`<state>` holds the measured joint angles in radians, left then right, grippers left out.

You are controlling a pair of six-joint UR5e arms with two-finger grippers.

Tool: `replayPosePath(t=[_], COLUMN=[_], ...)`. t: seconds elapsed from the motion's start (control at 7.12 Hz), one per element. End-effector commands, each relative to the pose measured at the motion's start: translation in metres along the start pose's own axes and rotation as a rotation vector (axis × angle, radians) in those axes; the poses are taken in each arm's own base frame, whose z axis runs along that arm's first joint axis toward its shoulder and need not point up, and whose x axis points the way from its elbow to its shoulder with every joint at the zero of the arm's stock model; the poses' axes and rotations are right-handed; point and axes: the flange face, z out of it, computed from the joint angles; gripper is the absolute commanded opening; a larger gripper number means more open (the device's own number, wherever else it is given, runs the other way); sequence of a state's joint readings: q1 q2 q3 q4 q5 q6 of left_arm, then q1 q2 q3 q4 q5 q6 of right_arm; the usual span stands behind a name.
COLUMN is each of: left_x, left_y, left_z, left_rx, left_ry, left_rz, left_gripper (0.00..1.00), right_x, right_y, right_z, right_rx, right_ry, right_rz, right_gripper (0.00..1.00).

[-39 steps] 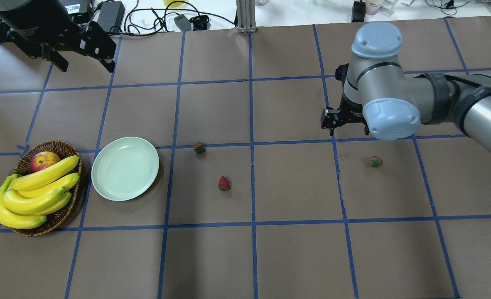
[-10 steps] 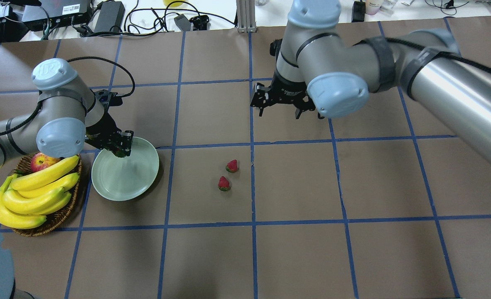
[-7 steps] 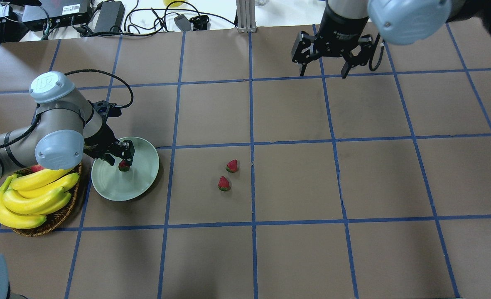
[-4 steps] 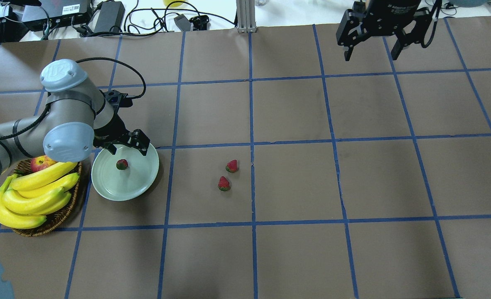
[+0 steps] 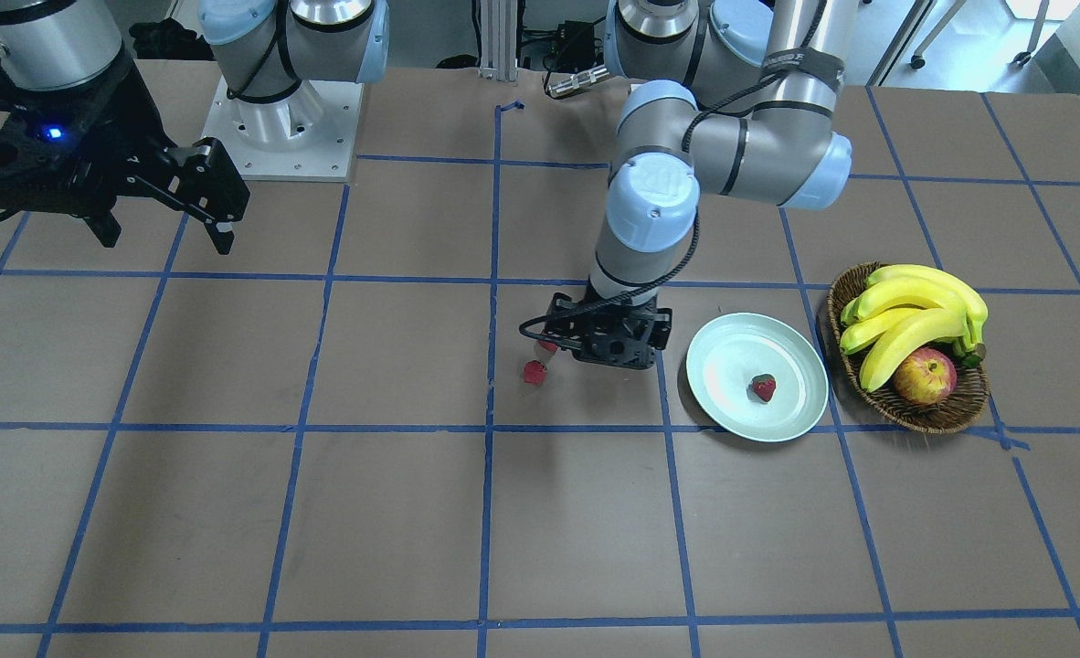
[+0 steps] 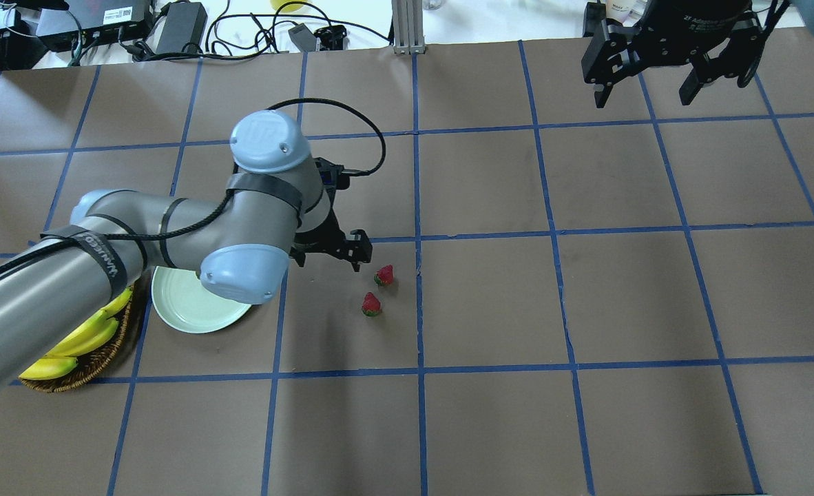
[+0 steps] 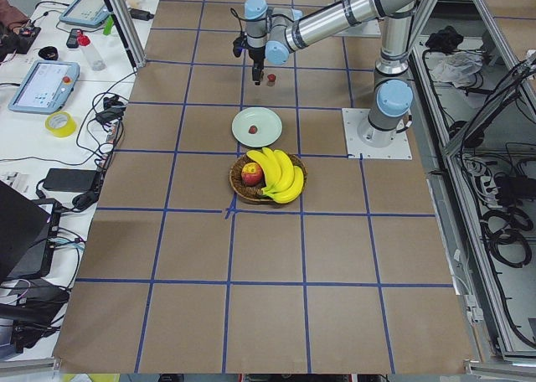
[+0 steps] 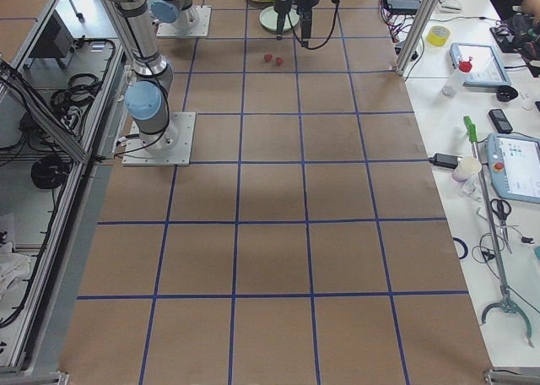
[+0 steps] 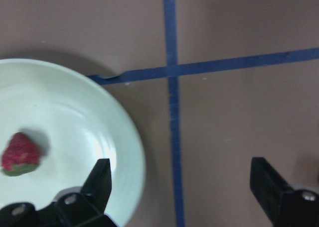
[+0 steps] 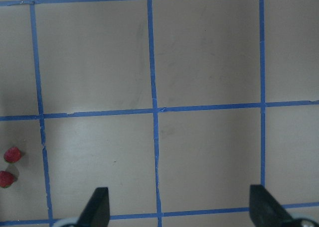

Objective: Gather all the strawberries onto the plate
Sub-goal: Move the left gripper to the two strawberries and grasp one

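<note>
Overhead: left arm (image 6: 173, 227) covers much of plate (image 6: 186, 317), strawberry (image 5: 763, 387) on it, most of basket (image 6: 69, 370).

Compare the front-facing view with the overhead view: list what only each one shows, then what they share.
Only the front-facing view: the plated strawberry and the apple; overhead, the left arm covers both. Only the overhead view: the farther loose strawberry and the nearer loose strawberry both clear and apart; the front view shows just one clearly. Both: the plate, the bananas, the open left hand by the loose berries, and the open right hand off aside.
</note>
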<state>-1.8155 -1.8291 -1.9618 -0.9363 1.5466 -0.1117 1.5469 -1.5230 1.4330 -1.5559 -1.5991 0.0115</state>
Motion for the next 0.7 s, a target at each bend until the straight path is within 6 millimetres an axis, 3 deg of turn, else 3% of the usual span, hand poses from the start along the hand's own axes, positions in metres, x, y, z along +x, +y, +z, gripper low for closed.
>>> replayPosePath(t=[0.0,0.28,0.56], left_x=[0.051,0.043,0.039], left_y=[0.016,0.039,0.039], left_z=[0.018,0.049,0.06], left_rx=[-0.003,-0.027,-0.026], left_ry=[0.055,0.023,-0.014], left_rz=[-0.043,-0.051,-0.069], left_gripper=[0.99,0.93,0.93], right_x=[0.0,-0.003,-0.003], right_y=[0.0,-0.003,-0.003], right_z=[0.0,0.0,0.0], right_rx=[0.023,0.054,0.054], right_ry=[0.001,-0.014,-0.014], right_rz=[-0.007,-0.007,-0.008], right_gripper=[1.0,1.0,1.0])
